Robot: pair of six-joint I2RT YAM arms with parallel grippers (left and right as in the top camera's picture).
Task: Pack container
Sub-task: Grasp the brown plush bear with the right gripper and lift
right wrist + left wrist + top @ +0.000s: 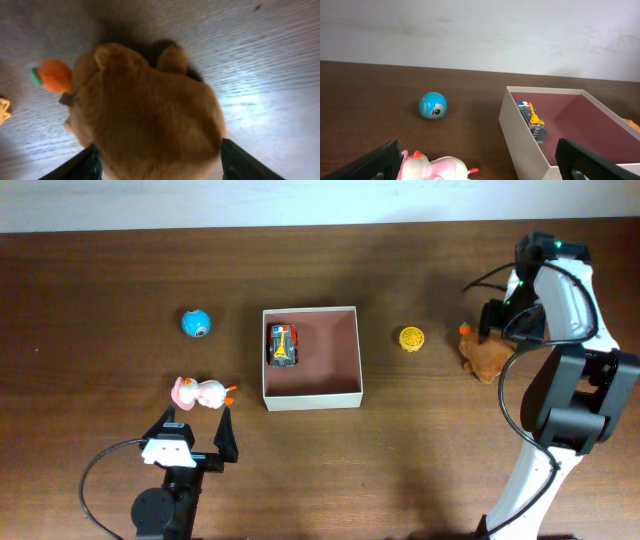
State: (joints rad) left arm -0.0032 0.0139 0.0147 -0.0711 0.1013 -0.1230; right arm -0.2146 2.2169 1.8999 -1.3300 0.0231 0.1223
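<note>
The container (311, 402), a square white-walled box with a pink-brown inside, sits mid-table and holds a toy car (283, 345). In the left wrist view the container (517, 131) is at right with the car (533, 120) in it. A pink-and-white duck toy (203, 393) lies left of the container. My left gripper (200, 437) is open just in front of the duck; the duck (437, 169) lies between its fingers (477, 167), nearer the left one. A brown plush toy (487, 359) lies at right. My right gripper (497, 330) is open with its fingers (157, 162) on either side of the plush (150, 115).
A blue ball (196, 324) lies at the far left; it also shows in the left wrist view (432, 105). A small yellow toy (411, 338) lies between the container and the plush. An orange piece (52, 75) sits at the plush's end.
</note>
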